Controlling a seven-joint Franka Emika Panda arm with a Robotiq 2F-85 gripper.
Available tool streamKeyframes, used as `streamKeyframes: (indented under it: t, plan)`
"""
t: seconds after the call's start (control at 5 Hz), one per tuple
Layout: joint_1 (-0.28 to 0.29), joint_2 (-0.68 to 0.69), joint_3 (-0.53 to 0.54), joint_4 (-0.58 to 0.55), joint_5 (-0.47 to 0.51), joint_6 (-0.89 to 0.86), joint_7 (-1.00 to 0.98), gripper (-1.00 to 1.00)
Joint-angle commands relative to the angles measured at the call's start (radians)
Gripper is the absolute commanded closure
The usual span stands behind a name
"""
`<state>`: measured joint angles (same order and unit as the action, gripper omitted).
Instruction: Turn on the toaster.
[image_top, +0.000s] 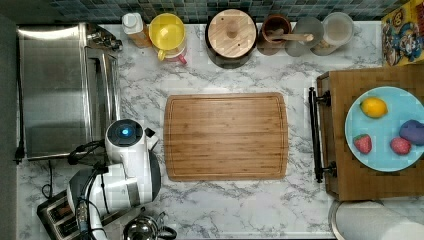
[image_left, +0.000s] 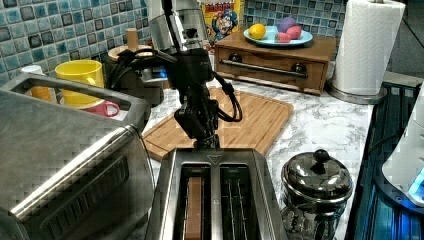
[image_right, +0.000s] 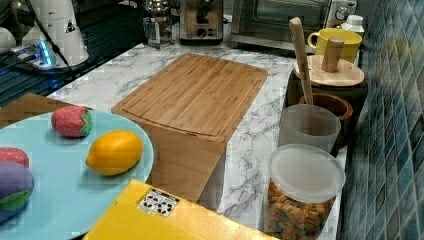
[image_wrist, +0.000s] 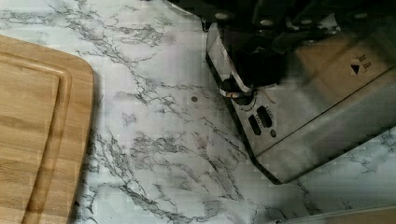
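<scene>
Toaster: it is seen on the marble counter beside the toaster oven, at the top view's lower left. Two long slots face upward; in the left view's left slot a brown slice is seated.
Control end: in the wrist view the black lever is seen above a knob and two small buttons on the steel end face.
Gripper: it is positioned at the toaster's far end in the left view, directly over the lever end.
Fingers: they are nearly closed; the tips are in dark shadow against the lever; contact with the lever appears likely but is not confirmed. Nothing is seen to be held.
Step in hand: the lever is judged to be about to be pressed down.
Method: force should be applied straight down along the lever slot, centred on the lever, until latching is felt; sideways load should be avoided so that the light toaster is not tipped or slid.
Surroundings: a glass jar with a metal lid stands just beside the toaster; the cutting board lies well apart.
</scene>
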<state>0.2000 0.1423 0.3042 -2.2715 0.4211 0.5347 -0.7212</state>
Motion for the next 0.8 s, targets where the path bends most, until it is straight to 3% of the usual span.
streamKeyframes:
  t: [0.2,0.8]
  plan:
    - [-0.018,0.040,-0.036,-0.137,-0.058,0.058,-0.029,1.00]
    - [-0.016,0.040,-0.039,-0.138,-0.058,0.058,-0.029,1.00]
